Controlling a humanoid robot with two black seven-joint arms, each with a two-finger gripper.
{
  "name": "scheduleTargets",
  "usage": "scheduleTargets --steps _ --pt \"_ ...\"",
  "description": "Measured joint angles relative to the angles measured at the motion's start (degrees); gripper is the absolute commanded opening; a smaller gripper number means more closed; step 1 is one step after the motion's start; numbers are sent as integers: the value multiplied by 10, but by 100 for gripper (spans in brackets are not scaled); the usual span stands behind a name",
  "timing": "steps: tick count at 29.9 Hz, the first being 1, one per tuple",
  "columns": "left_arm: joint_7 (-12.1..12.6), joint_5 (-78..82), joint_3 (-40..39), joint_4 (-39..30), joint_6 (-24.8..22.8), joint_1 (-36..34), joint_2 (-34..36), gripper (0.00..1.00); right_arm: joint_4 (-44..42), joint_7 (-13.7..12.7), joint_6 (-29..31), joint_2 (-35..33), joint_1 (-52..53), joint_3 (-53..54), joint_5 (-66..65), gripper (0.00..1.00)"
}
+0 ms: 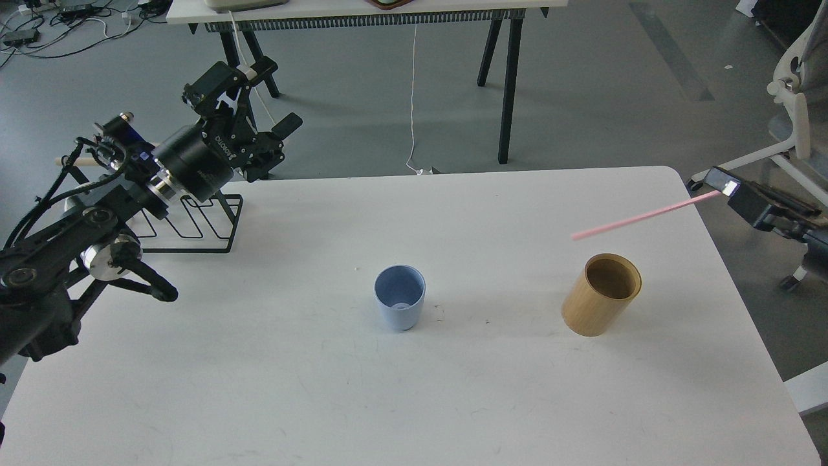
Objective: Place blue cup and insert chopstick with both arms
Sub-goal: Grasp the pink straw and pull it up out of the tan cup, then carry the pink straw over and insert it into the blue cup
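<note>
The pale-blue cup (400, 305) stands upright and empty at the middle of the white table (323, 401). The pink chopstick (643, 216) hangs in the air, nearly level, its free end above and left of the tan wooden holder (601, 294). My right gripper (728, 188) is shut on the chopstick's right end, past the table's right edge. My left gripper (255, 97) is open and empty, raised above the table's far left corner, well away from the cup.
A black wire rack (194, 223) sits at the table's far left under my left arm. A white office chair (792, 123) stands to the right behind my right arm. Another table's legs (508, 84) and cables are on the floor beyond.
</note>
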Motion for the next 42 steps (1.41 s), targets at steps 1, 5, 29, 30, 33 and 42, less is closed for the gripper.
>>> scheduleTargets --steps 1,5,29,30,33,42 --pt "0 0 0 0 0 1 1 99 3 0 10 -1 0 14 4 0" --pt "0 0 -1 0 0 7 8 99 6 0 51 3 19 57 13 0" --pt "0 -3 -1 1 0 33 36 99 -195 0 223 396 318 -163 -66 0" --pt "0 -3 -1 1 0 34 36 99 -200 0 223 403 321 -166 -66 0" --pt "0 -3 -1 1 0 37 36 99 -217 0 224 422 331 -180 -70 0" --pt "0 -3 -4 1 0 39 37 99 -240 0 224 439 350 -220 -79 0"
